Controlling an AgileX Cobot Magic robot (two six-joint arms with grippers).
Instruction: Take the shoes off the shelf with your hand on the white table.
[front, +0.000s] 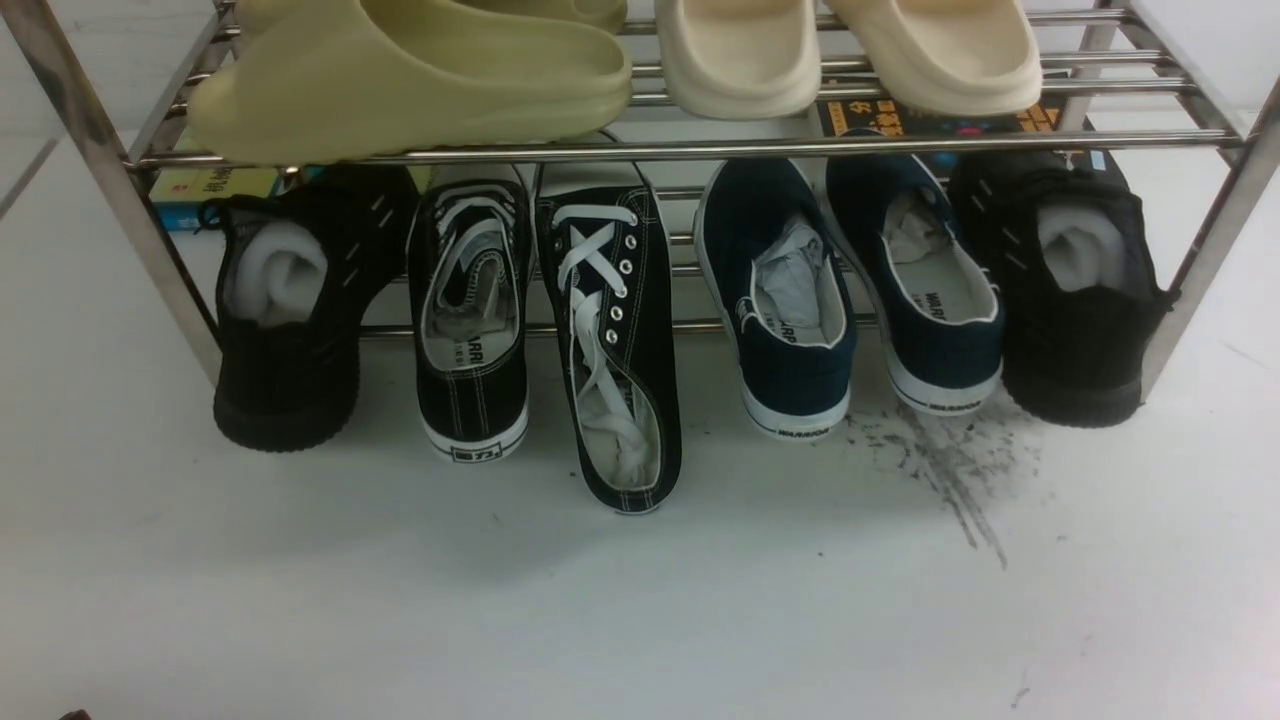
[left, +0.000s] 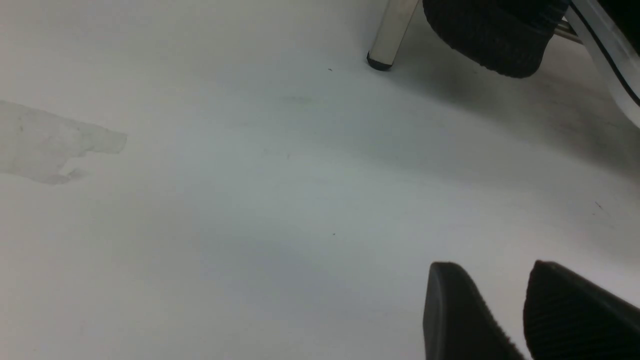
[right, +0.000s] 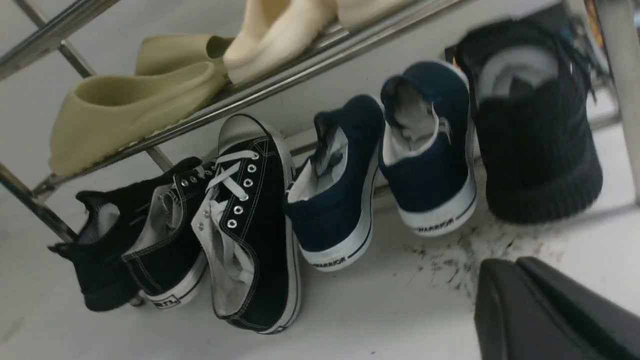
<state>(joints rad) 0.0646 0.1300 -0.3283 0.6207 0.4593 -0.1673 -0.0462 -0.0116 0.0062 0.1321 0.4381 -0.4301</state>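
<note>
The bench (front: 640, 620) is a broad white surface. A smear of dark scuff marks (front: 950, 460) fans toward its near edge, starting just in front of the navy shoes (front: 795, 375). The chrome shelf (front: 700, 150) stands across the far part of the bench, and the room behind it shows only as pale surface.

The navy shoes sit side by side on the lower tier, right of the shelf's middle. Their toes are propped on the bars and their heels are down on the bench. They lie between the black lace-up sneakers (front: 615, 330) and a black knit sneaker (front: 1075, 330). Another knit sneaker (front: 285, 340) sits at the left end. Olive slippers (front: 400, 80) and cream slippers (front: 740, 60) fill the upper tier.

The front view shows neither arm. Only the right wrist view shows the right pincer (right: 530, 285), which is well above the bench near the scuff marks. Its jaws are pressed together on nothing, well apart from the navy shoes.

Only the left wrist view shows the left pincer (left: 515, 320). Its black fingertips (left: 450, 310) stand apart over bare bench. That view also shows a shelf leg (left: 387, 35) with a black foot, and a faint pale patch (left: 50, 145) on the bench.
</note>
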